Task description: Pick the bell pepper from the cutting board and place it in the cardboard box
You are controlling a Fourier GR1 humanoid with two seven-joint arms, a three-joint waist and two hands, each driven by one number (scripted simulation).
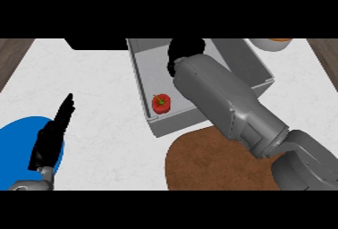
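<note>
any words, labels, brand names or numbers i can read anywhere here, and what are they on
None: no text, label, number or sign shows on the box, the bell pepper, the cutting board, the blue plate or the counter.

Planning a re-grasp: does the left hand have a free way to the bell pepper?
Probably yes: only the wall of the box stands between the left hand and the bell pepper, which lies uncovered.

One bell pepper [160,103], one box [153,74], one cutting board [204,170], one plate [16,143], two hands: left hand [51,136], right hand [186,51].
</note>
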